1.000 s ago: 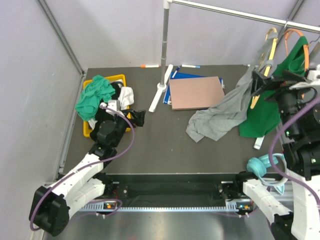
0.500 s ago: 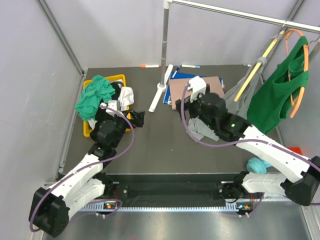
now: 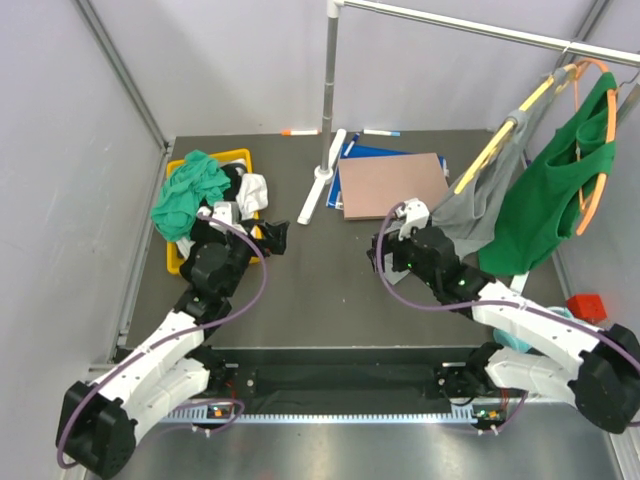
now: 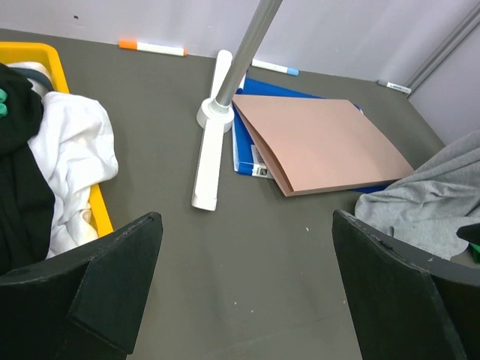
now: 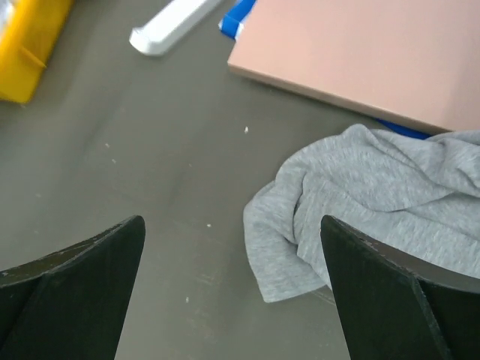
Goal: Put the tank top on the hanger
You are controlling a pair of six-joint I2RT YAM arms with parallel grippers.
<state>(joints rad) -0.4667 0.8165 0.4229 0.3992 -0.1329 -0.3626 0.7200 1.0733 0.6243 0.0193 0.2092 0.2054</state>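
Note:
The pale yellow hanger [image 3: 500, 140] hangs tilted from the rail at the right. The light grey tank top [image 3: 475, 205] is draped over it. The top's lower end rests bunched on the table [image 5: 375, 202], and its edge also shows in the left wrist view [image 4: 427, 202]. My right gripper [image 3: 385, 255] sits low just left of that bunched end, open and empty [image 5: 232, 292]; the cloth lies beside its right finger [image 5: 397, 300], apart from it. My left gripper [image 3: 278, 237] stands open over bare table [image 4: 247, 292], near the yellow bin.
A green tank top [image 3: 545, 200] on an orange hanger shares the rail. The rack post [image 3: 328, 90] and its white foot [image 4: 210, 142] stand at mid-back, beside a brown folder [image 3: 393, 184] on a blue one. The yellow bin [image 3: 240, 155] of clothes is at the left. A red block [image 3: 583, 305] lies at the right.
My right arm has come down from the rail at the far right to the middle of the table, open all the while. The hanger with the grey top now hangs free. The left arm barely moved.

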